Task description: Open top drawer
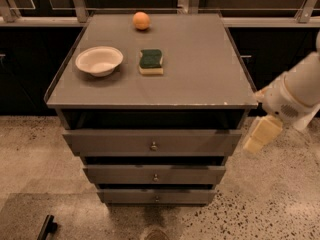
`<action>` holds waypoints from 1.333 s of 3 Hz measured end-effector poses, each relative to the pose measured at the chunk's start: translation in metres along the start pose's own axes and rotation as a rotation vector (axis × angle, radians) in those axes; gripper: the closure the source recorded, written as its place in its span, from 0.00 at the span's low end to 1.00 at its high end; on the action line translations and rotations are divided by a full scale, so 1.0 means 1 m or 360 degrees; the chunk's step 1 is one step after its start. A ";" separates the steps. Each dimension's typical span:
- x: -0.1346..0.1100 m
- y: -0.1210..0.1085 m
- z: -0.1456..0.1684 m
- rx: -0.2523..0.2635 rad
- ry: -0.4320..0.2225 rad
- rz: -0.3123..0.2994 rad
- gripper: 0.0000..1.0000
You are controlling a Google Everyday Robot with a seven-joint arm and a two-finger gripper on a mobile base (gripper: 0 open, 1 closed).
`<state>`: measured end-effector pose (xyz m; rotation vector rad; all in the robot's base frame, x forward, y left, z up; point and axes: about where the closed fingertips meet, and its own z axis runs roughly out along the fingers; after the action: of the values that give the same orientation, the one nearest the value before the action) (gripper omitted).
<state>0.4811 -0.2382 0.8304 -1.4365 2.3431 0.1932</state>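
Note:
The top drawer is the widest of three grey-brown drawers under the cabinet top, with a small round metal knob at the centre of its flat front. Its front stands out a little from the cabinet, with a dark gap above it. My gripper is at the right of the cabinet, level with the top drawer's right end and apart from it, hanging from the white arm. It holds nothing that I can see.
On the cabinet top sit a white bowl, a green-and-yellow sponge and an orange. Two narrower drawers lie below. Dark cabinets and a rail stand behind. Speckled floor lies around; a black object is at bottom left.

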 end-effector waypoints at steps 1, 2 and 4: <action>0.002 -0.012 0.008 0.0077 -0.0044 0.0024 0.00; 0.002 -0.012 0.008 0.0077 -0.0045 0.0023 0.19; 0.001 -0.012 0.008 0.0077 -0.0045 0.0023 0.66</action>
<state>0.4935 -0.2428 0.8235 -1.3855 2.3202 0.1584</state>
